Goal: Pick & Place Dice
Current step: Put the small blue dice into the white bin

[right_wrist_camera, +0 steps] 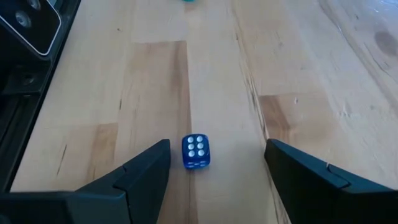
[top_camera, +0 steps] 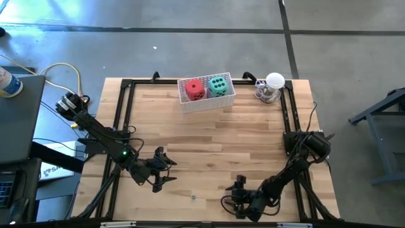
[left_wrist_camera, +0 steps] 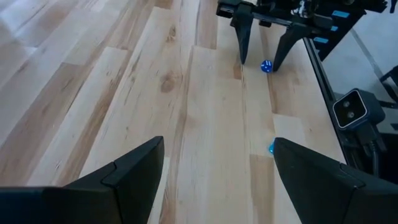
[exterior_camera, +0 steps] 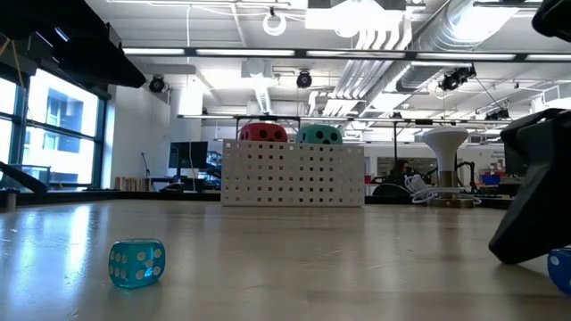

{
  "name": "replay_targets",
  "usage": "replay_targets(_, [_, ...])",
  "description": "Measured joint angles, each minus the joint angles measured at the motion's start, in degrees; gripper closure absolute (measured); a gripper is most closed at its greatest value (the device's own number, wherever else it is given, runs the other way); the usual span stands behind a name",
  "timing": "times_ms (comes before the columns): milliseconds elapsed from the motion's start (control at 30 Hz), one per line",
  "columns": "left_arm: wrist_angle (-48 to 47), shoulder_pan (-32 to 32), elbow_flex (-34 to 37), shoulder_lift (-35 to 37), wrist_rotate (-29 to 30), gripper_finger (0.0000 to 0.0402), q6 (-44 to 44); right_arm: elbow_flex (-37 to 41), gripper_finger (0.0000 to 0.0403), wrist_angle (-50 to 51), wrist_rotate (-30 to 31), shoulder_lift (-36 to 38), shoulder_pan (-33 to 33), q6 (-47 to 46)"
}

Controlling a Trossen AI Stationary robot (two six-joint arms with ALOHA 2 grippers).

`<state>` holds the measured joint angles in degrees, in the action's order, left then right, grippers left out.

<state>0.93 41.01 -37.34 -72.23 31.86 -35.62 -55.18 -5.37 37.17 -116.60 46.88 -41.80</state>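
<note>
A red die (top_camera: 195, 88) and a teal-green die (top_camera: 219, 85) sit in a white perforated basket (top_camera: 205, 102) at the table's far edge. A small blue die with white pips (right_wrist_camera: 195, 151) lies on the wood near the front edge. My right gripper (right_wrist_camera: 217, 146) is open, its fingers on either side of this die without touching it. A small light-blue die (exterior_camera: 136, 263) lies on the table to its left. My left gripper (top_camera: 169, 171) hangs open above the table at the near left, holding nothing.
A white globe on a metal stand (top_camera: 273, 87) stands at the far right corner. Black frame rails (top_camera: 120, 120) run along the table's left, right and far sides. Bare wood lies between the basket and the grippers.
</note>
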Motion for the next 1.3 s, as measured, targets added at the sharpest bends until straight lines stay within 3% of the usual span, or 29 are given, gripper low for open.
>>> replay_targets(167, [0.0,0.0,0.0,0.0,0.0,0.0108,0.0,0.0,0.0146,0.2,-1.1,0.0,-0.2,0.1])
replay_targets(300, [0.0,0.0,0.0,0.0,0.0,0.0108,-0.3,0.0,0.0169,0.7,-1.9,0.1,-0.3,0.1])
replay_targets(867, [0.0,0.0,0.0,0.0,0.0,0.0108,-0.4,0.0,0.0361,1.4,-2.7,0.1,-0.3,1.2])
replay_targets(1100, [0.6,0.0,0.0,0.0,0.2,0.0108,-0.4,0.1,0.0365,0.8,-5.2,1.0,-1.3,3.3])
replay_targets(1300, [1.1,0.0,0.0,0.0,1.5,0.0108,1.0,0.4,0.0365,6.8,-7.0,6.5,-4.0,13.9])
